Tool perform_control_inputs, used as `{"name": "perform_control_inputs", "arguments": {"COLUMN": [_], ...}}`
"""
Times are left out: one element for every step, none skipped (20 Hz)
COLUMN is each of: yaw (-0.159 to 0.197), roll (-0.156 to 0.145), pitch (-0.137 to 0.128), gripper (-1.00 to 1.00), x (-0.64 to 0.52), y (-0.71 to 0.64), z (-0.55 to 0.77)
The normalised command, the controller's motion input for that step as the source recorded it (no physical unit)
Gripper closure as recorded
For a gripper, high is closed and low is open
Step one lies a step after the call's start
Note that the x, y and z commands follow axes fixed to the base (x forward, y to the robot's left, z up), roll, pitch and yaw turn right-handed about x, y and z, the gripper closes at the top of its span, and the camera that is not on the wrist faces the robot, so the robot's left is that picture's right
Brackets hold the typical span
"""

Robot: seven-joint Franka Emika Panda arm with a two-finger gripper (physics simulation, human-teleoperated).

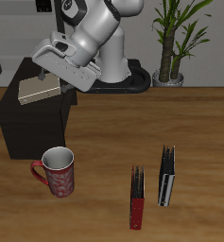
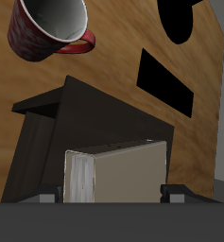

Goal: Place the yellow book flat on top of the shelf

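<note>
The yellow book lies nearly flat just over the flat top of the shelf, a big dark block at the table's edge. My gripper is shut on one end of the book. The wrist view looks along the pale book from between both fingertips, with the gripper closed on it and the dark shelf underneath. Whether the book touches the shelf top I cannot tell.
A red patterned mug stands on the table in front of the shelf, also seen in the wrist view as the mug. A red book and a black-and-white book stand upright near the front edge. A potted plant stands at the back.
</note>
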Motion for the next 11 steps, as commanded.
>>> {"name": "perform_control_inputs", "arguments": {"yaw": [-0.091, -0.163, -0.164, 0.0, -0.111, -0.062, -0.014, -0.006, -0.013, -0.019, -0.038], "roll": [0.054, 0.115, 0.132, 0.0, 0.117, 0.099, 0.072, 0.053, 0.059, 0.058, 0.066], "pitch": [0.019, -0.011, -0.001, 0.0, -0.003, -0.002, 0.002, 0.002, -0.003, -0.005, -0.013], "gripper": [-1.0, -1.0, -1.0, -1.0, -1.0, -1.0, -1.0, -1.0, -1.0, -1.0, -1.0], "x": [0.06, -0.17, 0.1, -0.11, 0.1, 0.04, 0.06, 0.03, 0.01, 0.02, -0.04], "y": [0.2, 0.37, 0.33, 0.06, 0.32, 0.32, 0.24, 0.23, 0.22, 0.24, 0.24], "z": [-0.23, -0.07, -0.13, -0.01, -0.05, -0.05, -0.03, -0.02, 0.0, 0.02, 0.04]}}
